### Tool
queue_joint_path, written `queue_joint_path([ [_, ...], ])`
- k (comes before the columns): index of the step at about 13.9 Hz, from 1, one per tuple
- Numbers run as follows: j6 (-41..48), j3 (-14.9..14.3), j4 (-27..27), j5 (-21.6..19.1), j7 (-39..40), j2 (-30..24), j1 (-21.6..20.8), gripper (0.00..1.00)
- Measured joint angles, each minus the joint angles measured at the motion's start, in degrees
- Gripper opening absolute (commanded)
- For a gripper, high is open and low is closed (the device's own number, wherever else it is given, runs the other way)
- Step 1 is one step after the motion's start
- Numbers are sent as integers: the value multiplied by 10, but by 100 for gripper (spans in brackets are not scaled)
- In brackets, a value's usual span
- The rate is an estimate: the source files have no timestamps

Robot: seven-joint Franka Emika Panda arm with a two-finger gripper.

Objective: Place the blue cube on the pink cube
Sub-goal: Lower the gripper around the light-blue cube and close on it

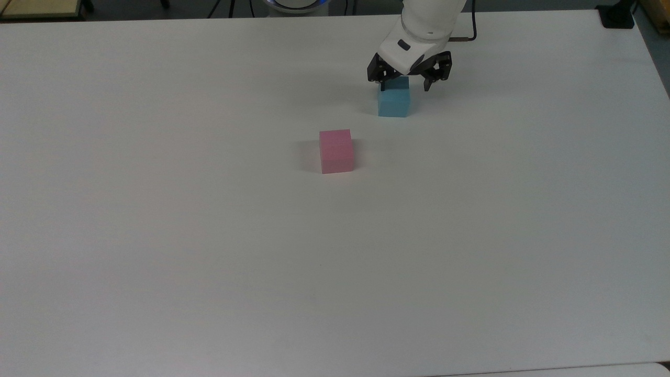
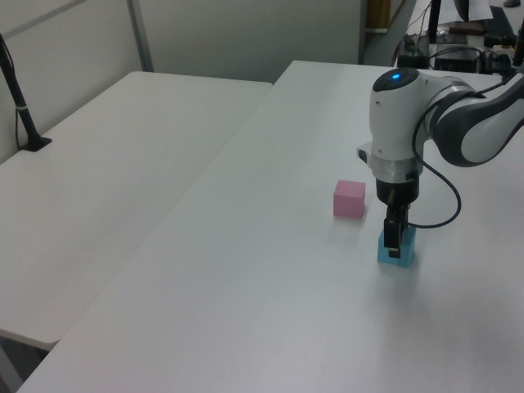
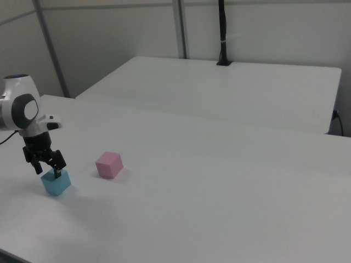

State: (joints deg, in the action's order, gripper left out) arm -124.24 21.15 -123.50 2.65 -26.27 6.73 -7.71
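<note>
Claw (image 1: 403, 84) spread wide — straddling blue cube (image 1: 394, 102).

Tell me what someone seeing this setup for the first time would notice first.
Most likely the white arm's black gripper, open and lowered around the blue cube near the far edge of the white table. Next, the pink cube standing alone, apart from the blue one, toward the top view's lower left.
</note>
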Motion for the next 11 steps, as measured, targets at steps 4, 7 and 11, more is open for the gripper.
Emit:
queue_joint_path([
  [4, -5, -1, 0, 15, 0, 12, 1, 78],
  [7, -5, -1, 0, 15, 0, 13, 0, 100],
  [11, -5, -1, 2, 15, 0, 13, 0, 100],
])
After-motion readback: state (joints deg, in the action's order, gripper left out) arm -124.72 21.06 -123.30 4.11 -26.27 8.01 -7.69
